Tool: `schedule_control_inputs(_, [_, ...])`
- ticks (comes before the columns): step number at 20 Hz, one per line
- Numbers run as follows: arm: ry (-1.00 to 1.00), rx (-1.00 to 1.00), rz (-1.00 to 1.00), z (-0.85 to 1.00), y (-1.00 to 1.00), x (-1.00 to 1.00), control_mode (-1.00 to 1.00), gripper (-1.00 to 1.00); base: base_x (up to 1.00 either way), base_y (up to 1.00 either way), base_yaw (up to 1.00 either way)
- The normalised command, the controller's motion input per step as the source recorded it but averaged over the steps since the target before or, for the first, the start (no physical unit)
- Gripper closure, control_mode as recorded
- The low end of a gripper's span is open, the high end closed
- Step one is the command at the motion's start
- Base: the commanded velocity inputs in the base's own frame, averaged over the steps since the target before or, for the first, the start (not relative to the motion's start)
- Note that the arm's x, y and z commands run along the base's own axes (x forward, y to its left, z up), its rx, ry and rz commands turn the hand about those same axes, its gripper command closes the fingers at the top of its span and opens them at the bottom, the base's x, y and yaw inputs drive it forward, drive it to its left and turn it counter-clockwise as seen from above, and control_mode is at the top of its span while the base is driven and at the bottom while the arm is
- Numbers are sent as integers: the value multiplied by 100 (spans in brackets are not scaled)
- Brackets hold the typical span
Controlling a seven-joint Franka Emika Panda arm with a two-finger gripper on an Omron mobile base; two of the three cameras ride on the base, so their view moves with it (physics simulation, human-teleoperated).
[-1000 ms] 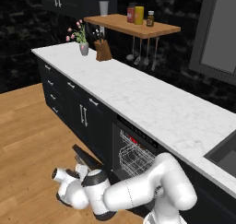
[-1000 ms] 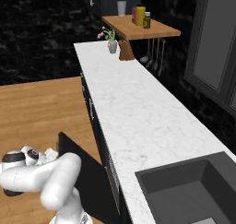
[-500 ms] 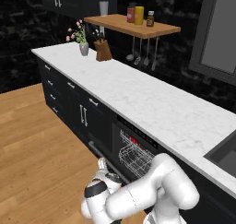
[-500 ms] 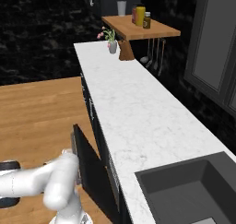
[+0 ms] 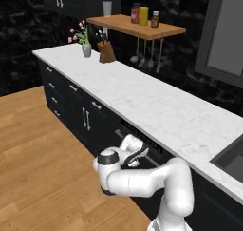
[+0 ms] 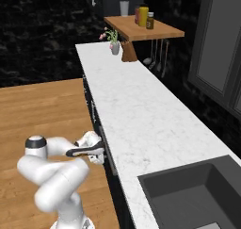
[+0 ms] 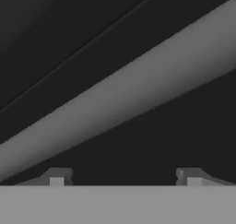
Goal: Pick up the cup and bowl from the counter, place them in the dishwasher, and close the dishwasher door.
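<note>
Silver-grey bar handle [image 7: 120,103] lies slantwise just ahead of tool [image 7: 124,178], crossing gap between 2 spread fingertips; tool released, grasping nothing; black dishwasher door [image 7: 152,144] nearly shut under bench [image 5: 156,106].

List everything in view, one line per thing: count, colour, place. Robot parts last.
counter: one, white marble, over black cabinets.
dishwasher door: one, black, nearly shut under the counter; its grey bar handle crosses the hand view.
cabinets: black with silver handles, left of the dishwasher.
shelf: one, wooden, on the wall.
bottles: three, red, yellow and brown, on the shelf.
tumbler: one, grey, at the shelf's far end.
flower vase: one, grey with pink flowers, far end of the counter.
knife block: one, brown, beside the vase.
utensils: hanging under the shelf.
sink: one, dark, near end of the counter.
gripper: one, open, facing the door.
</note>
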Motion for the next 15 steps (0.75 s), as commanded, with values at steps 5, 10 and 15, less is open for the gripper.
schedule_control_inputs(5, [22, -42, -33, 0, -87, 100, -100, -100, 0, 0, 0])
schedule_control_inputs(10, [20, -39, -39, -4, -84, 100, -100, -100, 0, 0, 0])
schedule_control_inputs(15, [18, -33, -41, -32, -65, 85, -100, -100, 0, 0, 0])
